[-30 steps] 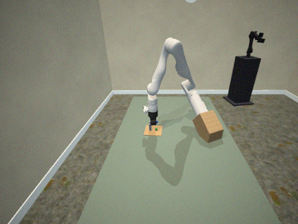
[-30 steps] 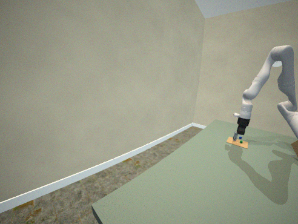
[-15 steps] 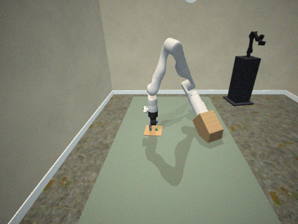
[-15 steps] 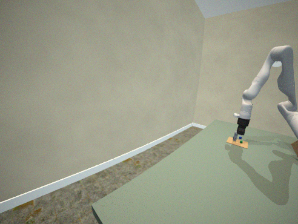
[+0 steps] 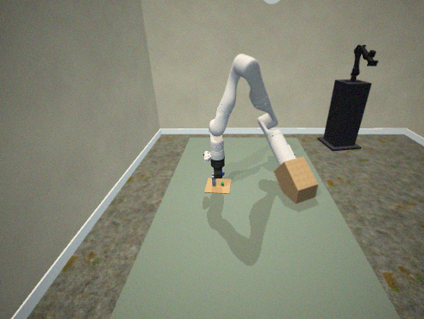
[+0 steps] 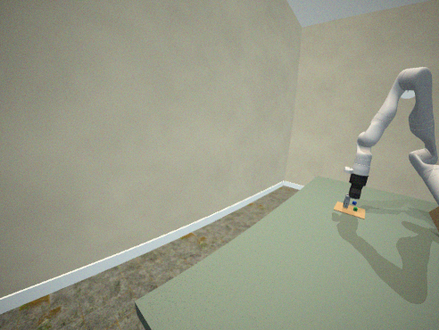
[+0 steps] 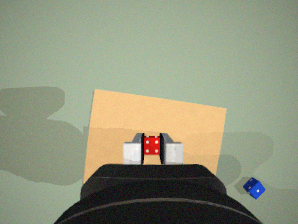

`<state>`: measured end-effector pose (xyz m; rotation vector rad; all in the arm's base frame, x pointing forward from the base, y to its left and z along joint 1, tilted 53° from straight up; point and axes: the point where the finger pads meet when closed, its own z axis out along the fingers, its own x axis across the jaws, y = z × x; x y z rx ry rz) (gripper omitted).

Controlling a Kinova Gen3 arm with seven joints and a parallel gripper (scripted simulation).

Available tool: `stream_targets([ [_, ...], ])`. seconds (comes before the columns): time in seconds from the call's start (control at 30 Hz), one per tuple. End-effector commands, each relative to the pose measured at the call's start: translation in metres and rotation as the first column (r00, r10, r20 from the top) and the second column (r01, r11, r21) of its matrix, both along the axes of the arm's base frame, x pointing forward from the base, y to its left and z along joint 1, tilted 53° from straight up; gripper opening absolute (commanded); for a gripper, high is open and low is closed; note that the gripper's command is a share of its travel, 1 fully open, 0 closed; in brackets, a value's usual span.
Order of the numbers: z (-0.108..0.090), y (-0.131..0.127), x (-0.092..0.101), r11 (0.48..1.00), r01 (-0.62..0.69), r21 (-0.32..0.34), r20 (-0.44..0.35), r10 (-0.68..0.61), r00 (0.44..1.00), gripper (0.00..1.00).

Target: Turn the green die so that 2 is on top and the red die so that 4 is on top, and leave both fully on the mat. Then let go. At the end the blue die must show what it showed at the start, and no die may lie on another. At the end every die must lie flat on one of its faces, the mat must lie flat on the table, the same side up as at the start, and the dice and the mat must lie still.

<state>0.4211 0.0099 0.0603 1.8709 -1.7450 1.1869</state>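
While the gripper (image 7: 152, 151) hangs over the tan mat (image 7: 120, 116), the red die (image 7: 152, 147) is clamped between its narrowly parted fingers. The green die (image 5: 222, 184) is seen on the mat, and the blue die (image 7: 253, 188) lies off it on the table (image 7: 147, 23).

Plain beige walls (image 5: 73, 86) enclose the room, meeting in a corner behind the table; a white skirting board (image 5: 86, 224) runs along their base; the floor (image 5: 108, 241) is mottled grey-brown with orange flecks; a long pale green table top (image 5: 241, 276) spans the centre; a black pedestal (image 5: 346, 114) stands near the far wall, carrying a small dark device (image 5: 364, 58); soft shadows fall across the table.
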Motion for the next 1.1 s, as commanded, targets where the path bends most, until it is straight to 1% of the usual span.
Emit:
stream_targets([
  [0.0,0.0002,0.0007,0.0002,1.0,-0.001,0.001,0.0,0.001,1.0,0.34],
  [1.07,-0.0024,-0.0024,0.0017,1.0,-0.001,0.001,0.0,0.001,1.0,0.34],
])
